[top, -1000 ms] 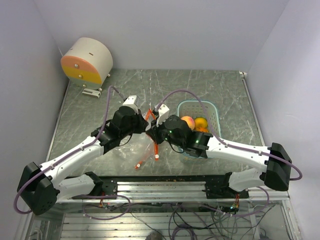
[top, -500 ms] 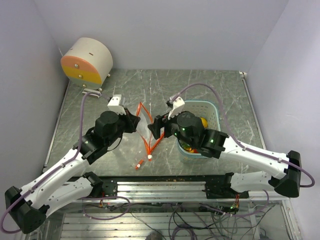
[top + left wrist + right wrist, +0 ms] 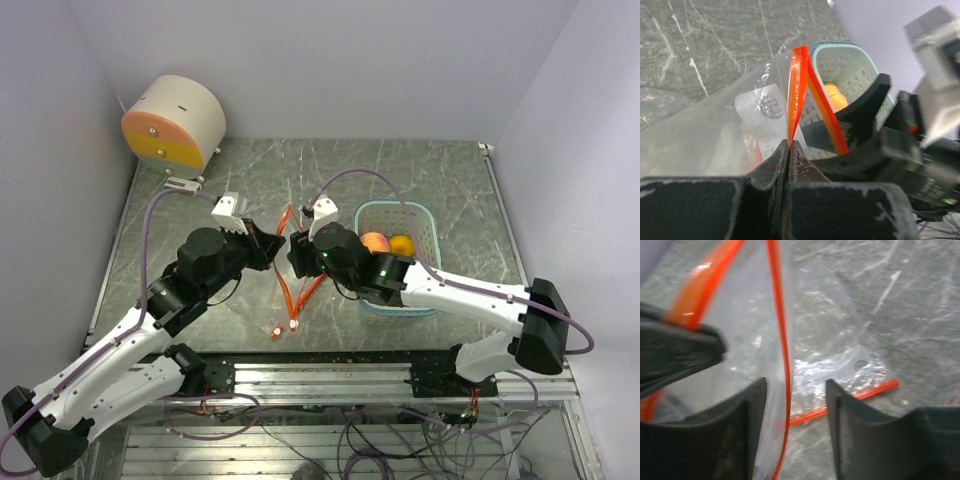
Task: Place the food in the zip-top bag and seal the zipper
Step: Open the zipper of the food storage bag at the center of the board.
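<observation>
Zip-top bag [image 3: 715, 135] hangs over mid worktop [image 3: 300, 170], zipper [image 3: 287, 290] running near-to-far; left gripper [image 3: 790, 146] clenches one orange lip, right gripper [image 3: 795, 390] stands released astride the other. Food [image 3: 387, 243] sits in teal basket [image 3: 428, 222], rightward, nearest right arm.

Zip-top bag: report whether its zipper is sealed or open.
Open. On the zip-top bag, the two orange zipper strips splay into a diamond, joined at both ends; the left end effector pinches one strip.

The right jaws have parted astride the orange zipper [image 3: 781, 330].
</observation>
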Tool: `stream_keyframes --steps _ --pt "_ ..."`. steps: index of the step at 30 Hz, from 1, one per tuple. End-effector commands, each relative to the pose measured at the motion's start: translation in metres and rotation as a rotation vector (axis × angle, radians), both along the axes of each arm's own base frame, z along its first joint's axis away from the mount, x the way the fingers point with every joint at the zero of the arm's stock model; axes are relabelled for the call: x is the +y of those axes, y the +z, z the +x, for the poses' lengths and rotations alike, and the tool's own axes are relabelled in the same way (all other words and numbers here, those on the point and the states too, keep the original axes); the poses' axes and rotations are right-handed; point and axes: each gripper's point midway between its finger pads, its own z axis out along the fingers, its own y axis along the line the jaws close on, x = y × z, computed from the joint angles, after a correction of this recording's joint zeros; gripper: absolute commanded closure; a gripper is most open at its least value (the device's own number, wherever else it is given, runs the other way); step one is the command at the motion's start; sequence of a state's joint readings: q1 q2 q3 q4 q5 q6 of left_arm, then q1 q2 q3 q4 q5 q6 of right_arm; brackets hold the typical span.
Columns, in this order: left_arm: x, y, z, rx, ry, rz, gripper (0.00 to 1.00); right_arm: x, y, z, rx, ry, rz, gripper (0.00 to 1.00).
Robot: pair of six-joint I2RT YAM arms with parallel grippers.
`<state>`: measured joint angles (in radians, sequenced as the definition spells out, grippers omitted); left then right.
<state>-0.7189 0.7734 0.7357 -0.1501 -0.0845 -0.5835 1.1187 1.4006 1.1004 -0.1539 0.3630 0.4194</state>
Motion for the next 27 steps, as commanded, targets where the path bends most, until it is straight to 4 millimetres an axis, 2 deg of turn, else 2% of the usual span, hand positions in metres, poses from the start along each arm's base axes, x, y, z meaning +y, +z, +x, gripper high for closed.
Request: stream_keyframes --steps 1,2,3,6,7,9,11,14,17,18,22,24,27 --pt "0.003 0.027 -0.013 -0.044 -0.045 -0.017 0.93 -0.019 -0.004 0.022 -0.013 -0.195 -0.049 0.61" --pt "0.011 0.035 -0.014 -0.05 -0.018 -0.004 0.93 -0.035 -0.005 0.029 -0.022 -0.291 -0.07 0.74" --pt "0.021 0.035 -0.015 -0.037 0.016 0.025 0.93 -0.049 -0.008 0.032 -0.026 -0.368 -0.096 0.79" --pt "0.062 0.023 -0.012 0.041 0.206 0.13 0.93 -0.086 -0.006 0.037 -0.068 -0.53 -0.124 0.85" --pt "0.081 0.019 -0.009 0.069 0.305 0.171 0.93 -0.094 -0.003 0.037 -0.076 -0.561 -0.114 0.87" --pt "0.107 0.01 -0.01 0.122 0.428 0.243 0.93 -0.106 0.0 0.036 -0.09 -0.606 -0.091 0.9" --pt "0.116 0.006 -0.01 0.143 0.472 0.274 0.93 -0.102 0.005 0.035 -0.091 -0.577 -0.045 0.9" --pt "0.094 0.006 -0.005 0.123 0.384 0.228 0.92 -0.073 0.014 0.029 -0.096 -0.412 0.029 0.91" --pt "0.059 0.01 0.001 0.088 0.26 0.133 0.81 -0.046 0.03 0.022 -0.101 -0.272 0.117 0.94" --pt "0.049 0.01 0.003 0.086 0.227 0.11 0.75 -0.039 0.03 0.02 -0.099 -0.241 0.123 0.95" --pt "0.018 0.012 0.006 0.084 0.114 0.044 0.47 -0.026 0.029 0.019 -0.092 -0.194 0.131 0.97" --pt "0.006 0.017 0.004 0.081 0.062 0.018 0.38 -0.024 0.031 0.02 -0.093 -0.197 0.141 0.99" --pt "0.003 0.027 0.0 0.07 0.035 -0.013 0.24 -0.027 0.031 0.023 -0.095 -0.231 0.142 1.0"
